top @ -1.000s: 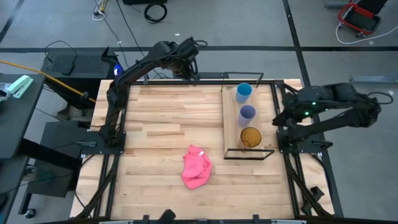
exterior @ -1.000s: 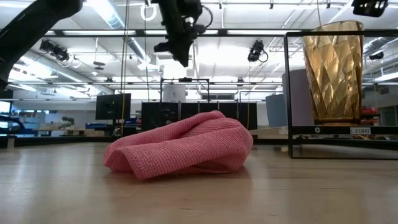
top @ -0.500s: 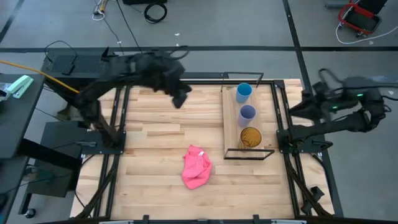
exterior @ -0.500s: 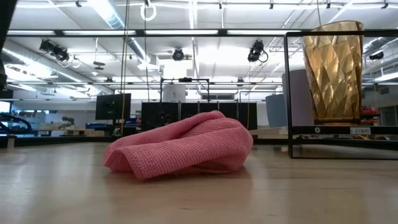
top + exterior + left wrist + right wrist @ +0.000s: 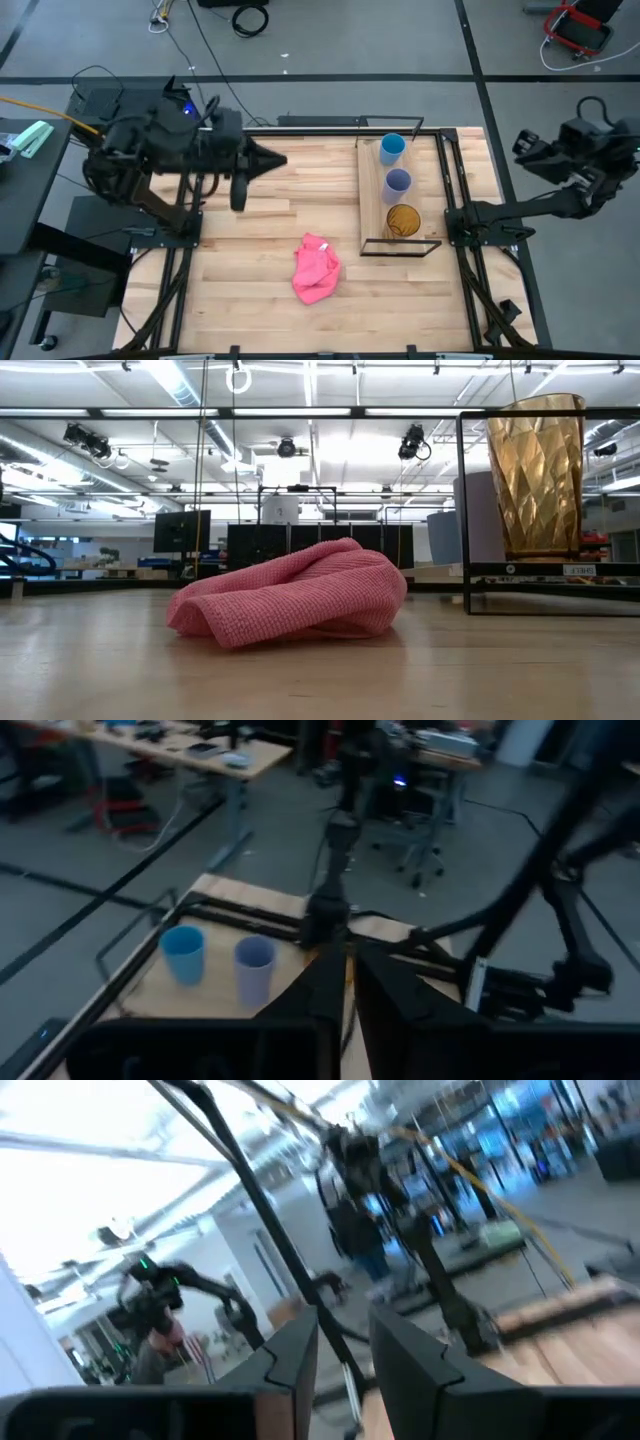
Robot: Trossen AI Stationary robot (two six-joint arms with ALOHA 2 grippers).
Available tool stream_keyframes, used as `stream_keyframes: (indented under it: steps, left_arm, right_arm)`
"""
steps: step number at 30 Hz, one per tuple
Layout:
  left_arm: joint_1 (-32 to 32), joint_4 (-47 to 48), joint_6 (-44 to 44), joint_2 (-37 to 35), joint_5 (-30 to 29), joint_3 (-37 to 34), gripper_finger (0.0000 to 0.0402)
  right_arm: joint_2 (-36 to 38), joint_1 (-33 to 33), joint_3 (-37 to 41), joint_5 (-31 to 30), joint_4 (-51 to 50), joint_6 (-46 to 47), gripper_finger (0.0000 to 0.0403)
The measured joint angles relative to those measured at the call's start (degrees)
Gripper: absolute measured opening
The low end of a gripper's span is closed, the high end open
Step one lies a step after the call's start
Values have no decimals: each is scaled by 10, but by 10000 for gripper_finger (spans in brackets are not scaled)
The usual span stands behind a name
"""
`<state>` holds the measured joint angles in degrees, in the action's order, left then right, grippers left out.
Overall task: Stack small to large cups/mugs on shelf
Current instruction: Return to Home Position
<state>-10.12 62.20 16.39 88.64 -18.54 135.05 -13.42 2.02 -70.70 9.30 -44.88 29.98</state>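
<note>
Overhead, the light blue cup point(image 5: 391, 147), purple cup point(image 5: 398, 182) and amber cup point(image 5: 403, 220) line the shelf point(image 5: 372, 203), and the low view catches all three beyond the pink cloth point(image 5: 290, 595), while the left end effector point(image 5: 281, 160) sits pressed together over the worktop point(image 5: 260, 230) and the right end effector point(image 5: 521, 146) is slightly spread beyond its edge.

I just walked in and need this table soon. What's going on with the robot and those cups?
Nothing is being handled right now. Three cups stand in a row on the shelf: light blue cup, purple cup, amber cup. A pink cloth lies on the table. The left arm is folded at the left edge, the right arm off the right side; both jaws empty.
</note>
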Motion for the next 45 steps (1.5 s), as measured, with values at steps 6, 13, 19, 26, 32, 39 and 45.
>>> stream_keyframes:
  steps: [6,13,19,26,32,39,45]
  left_arm:
    - [-46,-100,-39,-2,-14,-82,33]
    - [-54,-360,-60,-69,-8,-305,40]
    - [-43,-592,-67,-158,50,-516,32]
    - [-10,-695,-30,-283,47,-694,34]
    - [-5,-774,-38,-400,49,-823,40]
    - [-5,-812,-55,-536,48,-926,33]
    - [-5,-822,-66,-637,48,-996,32]
  right_arm:
    - [36,0,2,0,63,-17,103]
    - [93,0,63,-1,123,-20,103]
    - [133,0,158,4,203,11,103]
    - [133,0,211,18,249,15,103]
    - [133,0,219,17,301,-4,103]
    - [133,0,187,9,298,-38,103]
    - [133,0,185,-23,289,-47,103]
